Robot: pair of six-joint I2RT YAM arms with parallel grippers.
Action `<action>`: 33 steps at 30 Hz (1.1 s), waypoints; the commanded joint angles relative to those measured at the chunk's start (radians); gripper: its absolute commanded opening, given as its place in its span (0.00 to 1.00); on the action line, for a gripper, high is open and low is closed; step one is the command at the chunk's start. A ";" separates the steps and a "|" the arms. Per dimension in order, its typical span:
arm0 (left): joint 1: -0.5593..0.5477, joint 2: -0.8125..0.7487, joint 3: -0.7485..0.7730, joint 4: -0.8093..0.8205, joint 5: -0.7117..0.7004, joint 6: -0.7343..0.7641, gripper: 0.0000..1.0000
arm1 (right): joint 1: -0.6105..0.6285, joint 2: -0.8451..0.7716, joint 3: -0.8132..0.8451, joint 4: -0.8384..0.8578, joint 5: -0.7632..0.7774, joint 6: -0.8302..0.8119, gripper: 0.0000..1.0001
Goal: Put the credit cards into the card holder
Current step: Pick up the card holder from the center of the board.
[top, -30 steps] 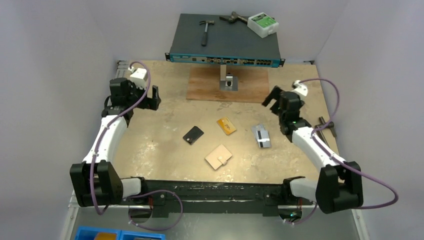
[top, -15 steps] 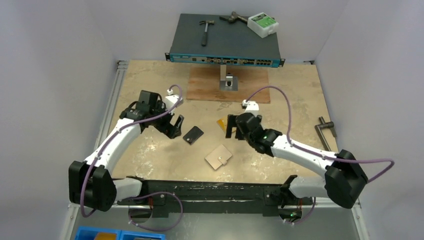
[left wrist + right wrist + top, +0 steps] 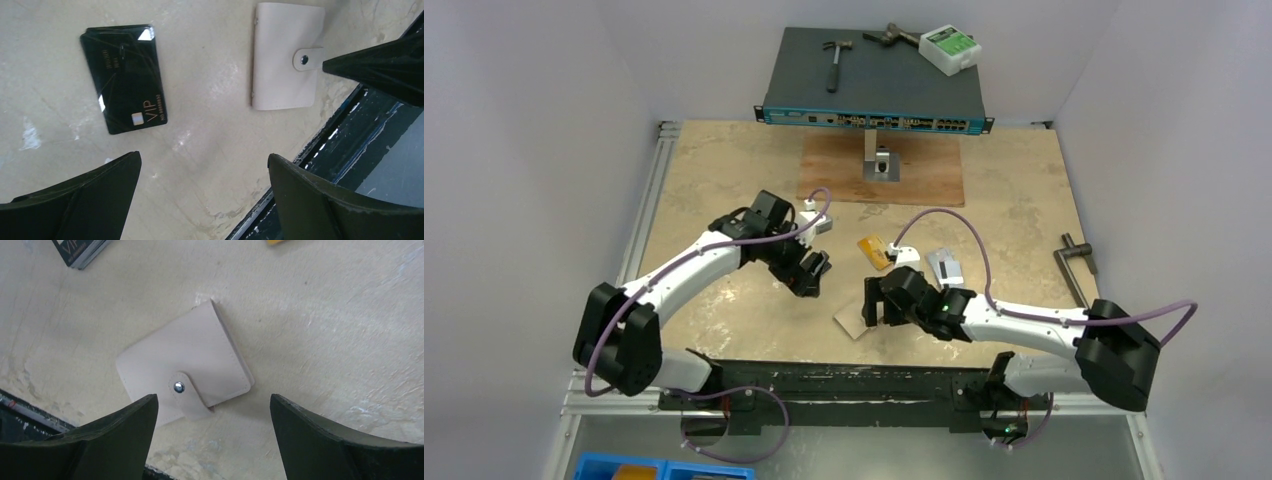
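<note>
The beige card holder (image 3: 185,370) lies closed and snapped near the table's front edge; it also shows as the holder (image 3: 285,55) in the left wrist view. My right gripper (image 3: 214,399) hangs open just above it, its fingers either side of the snap tab, holding nothing. In the top view this right gripper (image 3: 876,300) covers only the right part of the holder (image 3: 849,325). A black card (image 3: 124,77) lies flat ahead of my open, empty left gripper (image 3: 204,157). From above, the left gripper (image 3: 809,272) hides that card. An orange-yellow card (image 3: 874,250) and silver-grey cards (image 3: 944,265) lie further back.
A network switch (image 3: 874,85) carrying a hammer (image 3: 834,60) and a white box (image 3: 949,48) stands at the back. In front of it lies a wooden board (image 3: 879,175) with a metal block. A metal tool (image 3: 1079,262) lies at the right edge. A black rail (image 3: 854,375) borders the front.
Both arms have swung in from the table's sides to the middle. The left gripper now sits by the black card, the right one over the card holder, its jaws slightly narrower.
</note>
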 commanded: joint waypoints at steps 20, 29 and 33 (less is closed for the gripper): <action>-0.218 0.167 -0.007 0.252 0.036 -0.068 0.83 | -0.283 0.093 -0.165 0.383 -0.482 0.006 0.58; -0.250 0.281 0.028 0.254 -0.015 -0.087 0.64 | -0.292 0.162 -0.196 0.416 -0.479 -0.001 0.22; -0.249 0.252 0.010 0.277 -0.012 -0.081 0.69 | -0.297 0.164 -0.205 0.423 -0.465 0.002 0.00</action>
